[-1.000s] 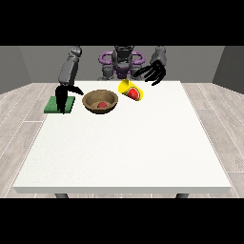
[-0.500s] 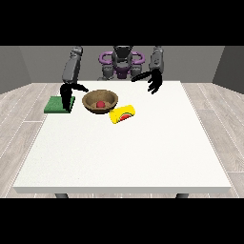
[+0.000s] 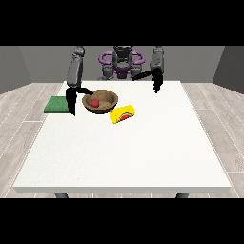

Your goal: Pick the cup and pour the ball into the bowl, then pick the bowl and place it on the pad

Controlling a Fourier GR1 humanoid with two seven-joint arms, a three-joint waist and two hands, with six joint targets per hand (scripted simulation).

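Note:
A brown bowl (image 3: pixel 101 102) sits on the white table (image 3: pixel 124 157) with a red ball (image 3: pixel 95 102) inside it. A yellow cup (image 3: pixel 122 114) with a red and green mark lies on its side just right of the bowl, with no hand on it. A green pad (image 3: pixel 57 104) lies at the table's left edge. The hand at the view's left (image 3: pixel 72 102) hangs between the pad and the bowl, its thumb reaching towards the bowl's rim. The hand at the view's right (image 3: pixel 156 85) hangs over the far table edge, holding nothing.
The robot's torso (image 3: pixel 122 64) stands behind the far edge of the table. Wooden floor surrounds the table on all sides.
The cup left the hand at the view's right and now lies on the table by the bowl. That hand drew back and lowered. The ball in the bowl and the other hand shifted a little.

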